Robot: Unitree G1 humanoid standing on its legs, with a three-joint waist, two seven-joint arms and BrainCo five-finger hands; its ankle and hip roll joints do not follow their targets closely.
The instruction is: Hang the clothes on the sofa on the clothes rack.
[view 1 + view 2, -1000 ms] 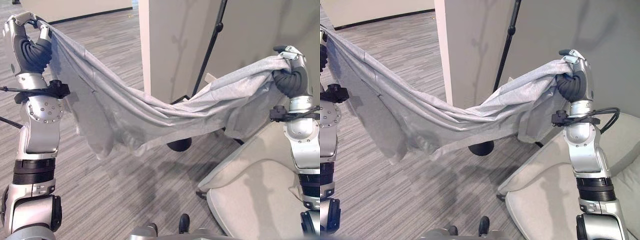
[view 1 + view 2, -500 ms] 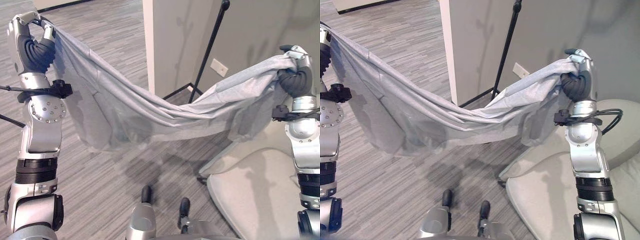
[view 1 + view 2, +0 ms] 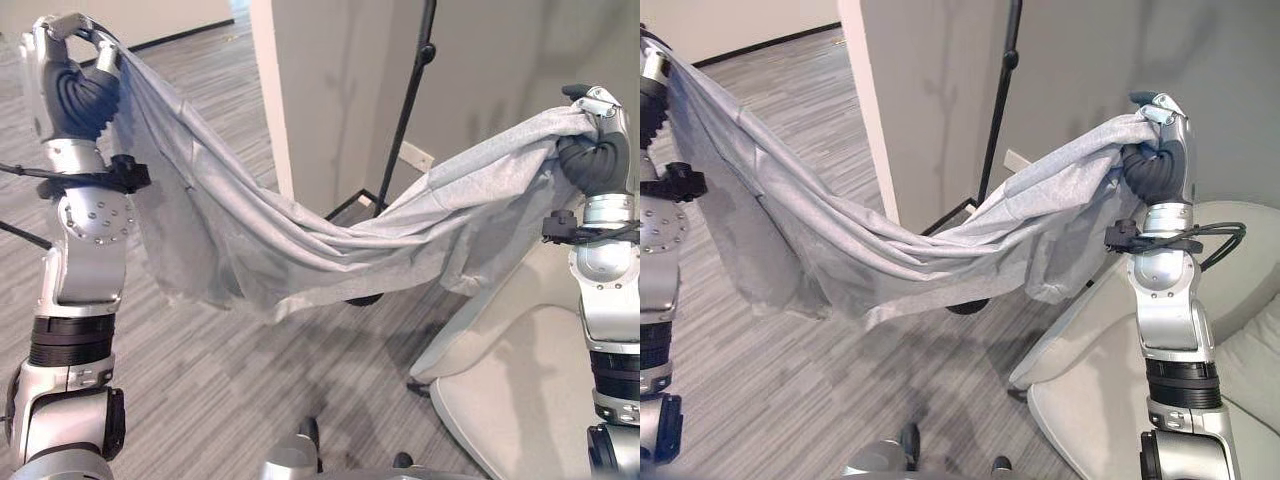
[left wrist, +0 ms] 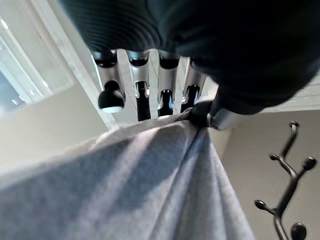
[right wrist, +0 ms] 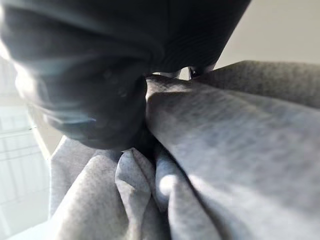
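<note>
Grey garment hides the rack's base — pole top cut off.

Left hand and right hand raised, fingers clenched.

Grey striped plank floor spans the scene; a pale sofa rests on it at near right; the clothes rack's dark base stands on it farther back, centre, beside a white pillar.

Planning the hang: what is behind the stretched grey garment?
Behind the grey garment, held up by the left hand and right hand, stand the black rack pole and a wall corner; the pole's base is mostly covered.
</note>
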